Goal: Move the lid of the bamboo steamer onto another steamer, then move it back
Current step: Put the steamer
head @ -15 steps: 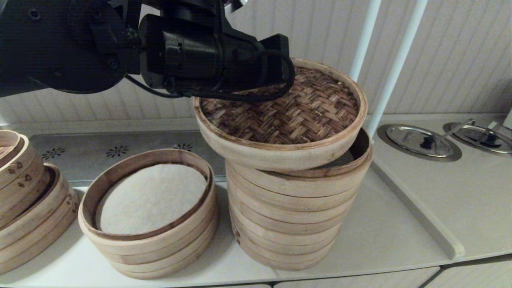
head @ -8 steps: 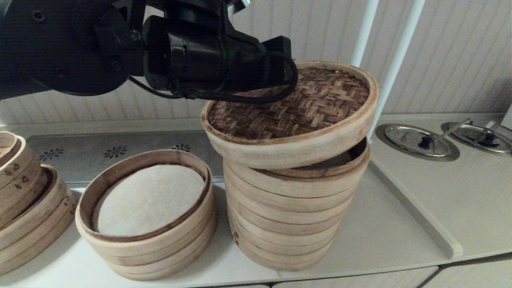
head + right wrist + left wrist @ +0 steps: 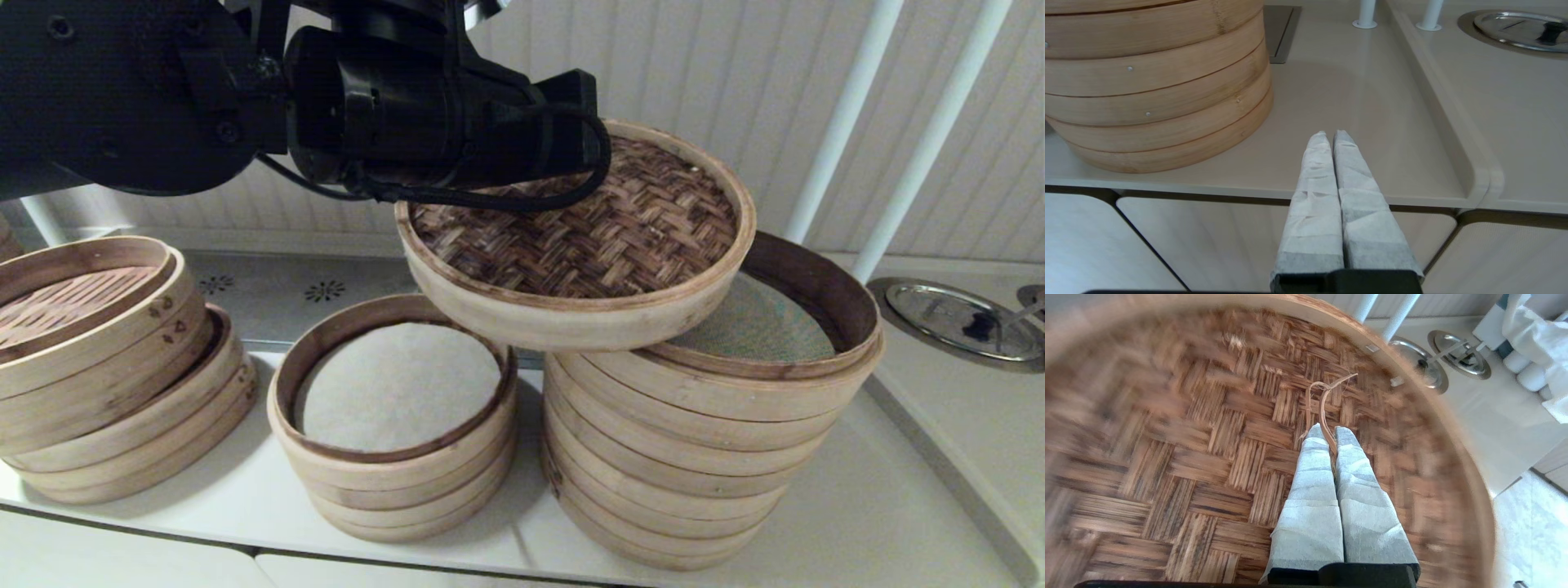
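The bamboo steamer lid (image 3: 588, 229), dark woven top in a pale rim, hangs tilted in the air. It overlaps the left edge of the tall steamer stack (image 3: 694, 457) and the gap toward the shorter stack. My left gripper (image 3: 1329, 433) is shut on the thin bamboo loop handle (image 3: 1325, 400) at the middle of the lid (image 3: 1188, 457). In the head view the black left arm (image 3: 408, 106) hides the fingers. The tall stack's grey-green mesh liner (image 3: 759, 322) shows on its right side. My right gripper (image 3: 1329, 136) is shut on nothing, low by the counter's front edge, near the tall stack (image 3: 1155, 90).
A shorter steamer stack (image 3: 392, 482) with a white cloth liner stands left of the tall one. A tilted stack (image 3: 106, 384) sits at the far left. Two white poles (image 3: 849, 114) rise behind, and a round metal lid (image 3: 955, 318) lies on the raised counter at the right.
The whole picture has shifted right, so the camera moved. Against the tall stack, the held lid now hangs further left, uncovering the mesh liner. The grip has stayed shut.
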Tool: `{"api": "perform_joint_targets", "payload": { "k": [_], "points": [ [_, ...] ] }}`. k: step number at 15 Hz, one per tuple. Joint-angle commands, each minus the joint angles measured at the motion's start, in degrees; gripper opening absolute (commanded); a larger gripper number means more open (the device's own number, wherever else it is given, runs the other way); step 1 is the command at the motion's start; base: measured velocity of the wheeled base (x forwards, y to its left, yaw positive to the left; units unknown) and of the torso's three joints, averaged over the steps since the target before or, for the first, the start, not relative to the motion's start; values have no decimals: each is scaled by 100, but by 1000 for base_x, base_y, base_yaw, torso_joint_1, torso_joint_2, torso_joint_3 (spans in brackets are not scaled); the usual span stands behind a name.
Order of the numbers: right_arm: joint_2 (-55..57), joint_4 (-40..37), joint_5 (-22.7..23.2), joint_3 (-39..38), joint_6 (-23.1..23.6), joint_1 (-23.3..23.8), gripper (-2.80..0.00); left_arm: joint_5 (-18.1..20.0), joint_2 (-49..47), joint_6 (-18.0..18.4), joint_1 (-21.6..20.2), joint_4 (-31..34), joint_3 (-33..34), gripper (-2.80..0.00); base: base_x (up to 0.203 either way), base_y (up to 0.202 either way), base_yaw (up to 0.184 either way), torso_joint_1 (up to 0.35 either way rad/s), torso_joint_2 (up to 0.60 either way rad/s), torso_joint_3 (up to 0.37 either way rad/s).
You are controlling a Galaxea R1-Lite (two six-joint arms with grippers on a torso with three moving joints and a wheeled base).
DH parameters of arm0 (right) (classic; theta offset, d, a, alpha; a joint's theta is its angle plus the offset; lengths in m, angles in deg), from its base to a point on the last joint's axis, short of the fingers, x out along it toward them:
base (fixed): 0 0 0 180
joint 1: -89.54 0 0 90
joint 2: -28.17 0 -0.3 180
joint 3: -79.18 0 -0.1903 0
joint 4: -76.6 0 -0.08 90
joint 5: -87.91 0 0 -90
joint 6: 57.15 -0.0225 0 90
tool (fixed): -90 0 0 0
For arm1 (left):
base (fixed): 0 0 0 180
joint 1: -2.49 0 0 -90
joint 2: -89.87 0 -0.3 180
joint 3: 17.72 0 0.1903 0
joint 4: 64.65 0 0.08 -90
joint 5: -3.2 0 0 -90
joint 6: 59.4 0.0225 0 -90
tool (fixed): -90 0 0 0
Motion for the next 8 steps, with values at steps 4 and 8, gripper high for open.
{"api": "perform_joint_targets", "payload": {
  "k": [4,8],
  "points": [
    [-2,-2,0,-9,0,-1,-280,-17,89,92,19,3,159,-280,0,0,0,0,0,0],
    [-2,-2,0,-9,0,-1,-280,-391,155,277,269,95,374,-280,0,0,0,0,0,0]
  ]
}}
